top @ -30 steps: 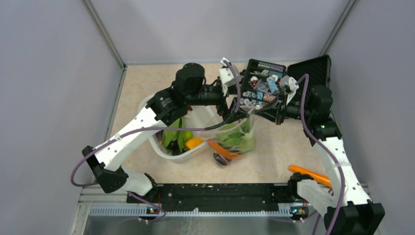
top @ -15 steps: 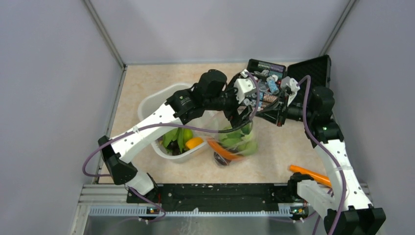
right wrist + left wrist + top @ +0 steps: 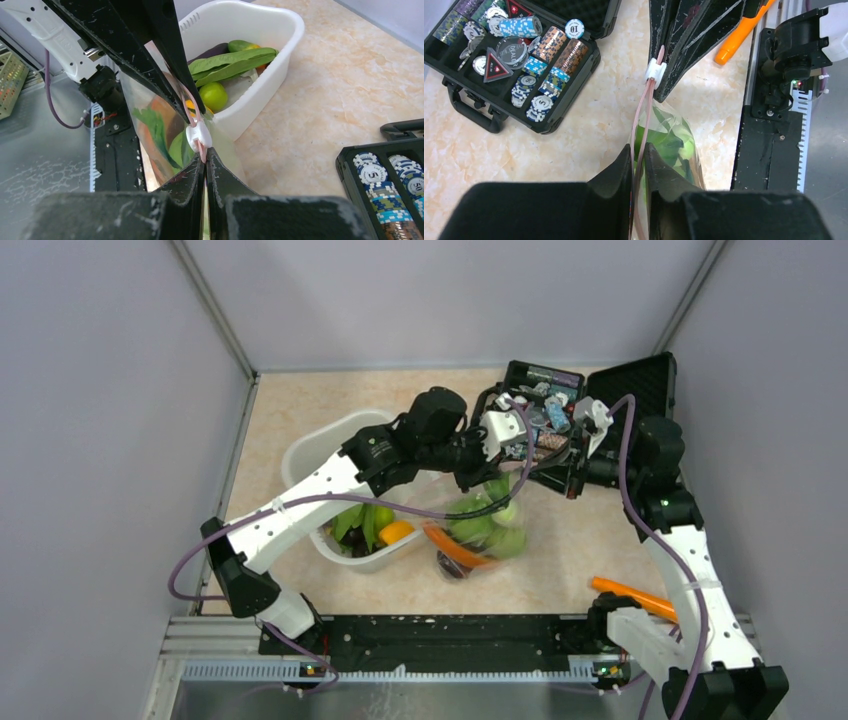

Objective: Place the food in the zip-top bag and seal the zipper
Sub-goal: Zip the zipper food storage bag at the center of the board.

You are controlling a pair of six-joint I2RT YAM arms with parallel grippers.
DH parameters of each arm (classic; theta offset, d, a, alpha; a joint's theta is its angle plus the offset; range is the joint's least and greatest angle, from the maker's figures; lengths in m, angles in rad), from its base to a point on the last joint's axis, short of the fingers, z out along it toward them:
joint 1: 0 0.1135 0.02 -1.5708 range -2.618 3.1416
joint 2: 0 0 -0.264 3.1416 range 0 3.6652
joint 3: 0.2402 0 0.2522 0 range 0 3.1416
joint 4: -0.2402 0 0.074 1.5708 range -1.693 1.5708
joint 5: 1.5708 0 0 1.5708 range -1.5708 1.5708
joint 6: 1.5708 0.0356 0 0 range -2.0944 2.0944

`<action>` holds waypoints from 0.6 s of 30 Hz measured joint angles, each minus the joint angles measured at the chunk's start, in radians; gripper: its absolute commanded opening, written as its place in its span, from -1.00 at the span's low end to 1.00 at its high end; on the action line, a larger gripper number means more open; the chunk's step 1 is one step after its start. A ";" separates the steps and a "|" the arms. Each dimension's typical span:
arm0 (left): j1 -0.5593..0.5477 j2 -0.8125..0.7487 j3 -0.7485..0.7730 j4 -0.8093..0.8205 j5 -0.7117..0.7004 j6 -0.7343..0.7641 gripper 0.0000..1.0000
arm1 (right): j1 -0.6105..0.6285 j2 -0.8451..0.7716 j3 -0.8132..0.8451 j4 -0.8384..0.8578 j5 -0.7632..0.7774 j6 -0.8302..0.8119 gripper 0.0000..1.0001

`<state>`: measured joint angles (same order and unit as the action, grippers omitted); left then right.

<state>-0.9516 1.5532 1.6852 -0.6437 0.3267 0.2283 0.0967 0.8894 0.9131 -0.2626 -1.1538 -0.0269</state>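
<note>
Since food point(image 3: 665, 146) sits in the bag point(image 3: 488, 536), held upright beside the tub point(image 3: 308, 452), sealing looks the step in hand: right jaws are clamped on the zipper point(image 3: 642, 115) end by its slider point(image 3: 655, 74), left jaws nearly shut around it farther along. Next, probably a steady run down its length.

Top camera high, looking down, wrist cameras close, facing each other along shared zipper point(image 3: 639, 120)

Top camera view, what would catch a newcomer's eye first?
Mid-table, a clear zip-top bag stuffed with green toy vegetables hangs between both arms, left jaws and right jaws pinching its pink zipper. Behind it sits an open black case of poker chips; left, a white tub.
</note>
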 measured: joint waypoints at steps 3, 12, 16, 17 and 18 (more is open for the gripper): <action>0.000 0.000 -0.008 0.006 0.004 0.001 -0.92 | 0.000 -0.007 0.000 -0.011 -0.001 -0.007 -1.00; 0.000 -0.023 -0.040 0.023 0.069 0.002 -1.00 | 0.000 -0.024 0.000 -0.014 -0.012 -0.015 -0.55; 0.000 -0.024 -0.041 0.023 0.107 0.002 -1.00 | 0.000 -0.034 0.000 -0.004 -0.019 -0.018 -0.59; -0.001 -0.024 -0.041 0.023 0.112 0.002 -1.00 | 0.000 -0.035 -0.001 0.002 -0.022 -0.018 -0.60; -0.001 -0.024 -0.041 0.024 0.119 0.002 -1.00 | 0.000 -0.038 -0.002 0.009 -0.026 -0.018 -0.64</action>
<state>-0.9524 1.5291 1.6444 -0.6201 0.4454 0.2302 0.0967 0.8513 0.9108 -0.2535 -1.1793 -0.0444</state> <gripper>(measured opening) 0.004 0.211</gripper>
